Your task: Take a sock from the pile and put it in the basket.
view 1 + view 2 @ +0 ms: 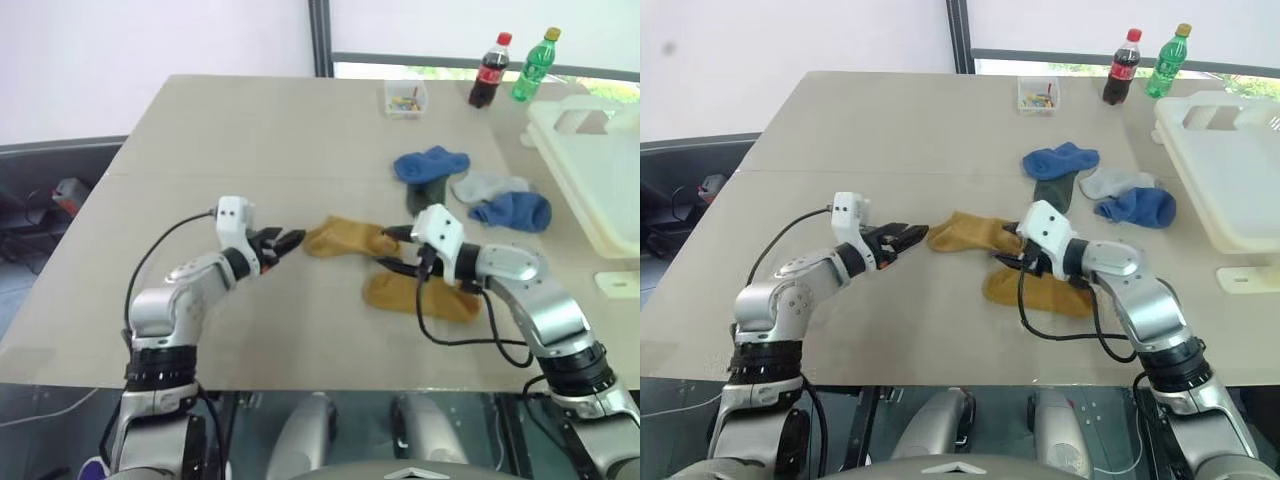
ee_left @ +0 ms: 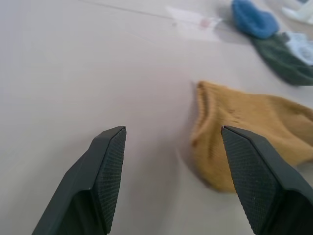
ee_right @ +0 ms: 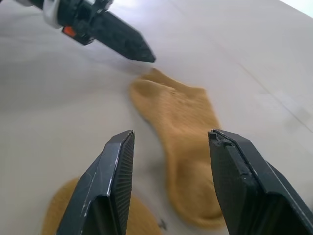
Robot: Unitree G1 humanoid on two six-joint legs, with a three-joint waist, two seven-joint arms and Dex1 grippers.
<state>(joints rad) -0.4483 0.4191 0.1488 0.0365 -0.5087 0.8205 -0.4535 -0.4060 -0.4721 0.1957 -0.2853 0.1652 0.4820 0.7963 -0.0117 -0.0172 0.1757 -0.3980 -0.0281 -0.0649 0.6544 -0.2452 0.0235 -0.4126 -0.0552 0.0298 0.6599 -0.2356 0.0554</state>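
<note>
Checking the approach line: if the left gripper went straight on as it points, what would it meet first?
Most likely the nearer mustard-yellow sock; the open left gripper points at its cuff end, apparently just short of it.

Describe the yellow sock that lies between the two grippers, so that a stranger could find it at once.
Start at the big cream basket on the table's right side, then go left past the blue and grey socks. Between the left gripper and the right gripper, both open, lies a mustard-yellow sock. A second yellow sock lies nearer the robot, under the right arm.
</note>
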